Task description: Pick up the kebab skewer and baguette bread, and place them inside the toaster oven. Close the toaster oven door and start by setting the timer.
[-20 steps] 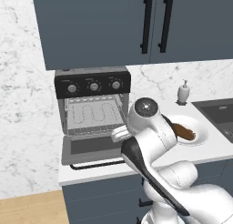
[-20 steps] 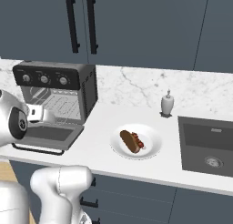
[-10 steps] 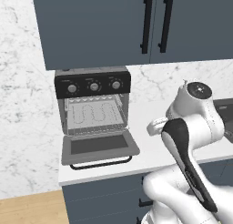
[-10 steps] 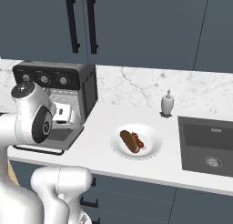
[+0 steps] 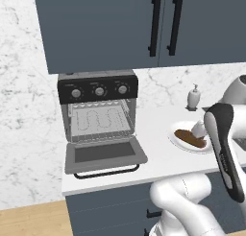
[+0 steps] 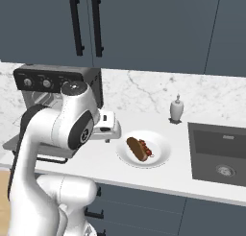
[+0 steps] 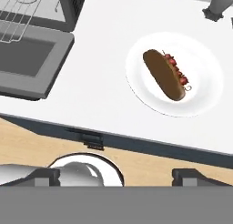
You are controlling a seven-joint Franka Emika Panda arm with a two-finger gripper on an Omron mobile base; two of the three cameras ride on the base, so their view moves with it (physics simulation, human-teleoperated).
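Two foods side by side on plate [image 7: 207,98], skewer [image 7: 178,72] clearest from hand, baguette [image 7: 163,80], jaws wide.

The short golden-brown oblong baguette bread [image 7: 163,74] lies on a white round plate [image 7: 205,93] on the bench, with the thin kebab skewer of red and dark chunks [image 7: 177,73] touching its side. Well apart stands the boxy grey-silver toaster oven [image 5: 98,110], its grey-framed glass door [image 5: 104,154] dropped flat open, wire rack showing.
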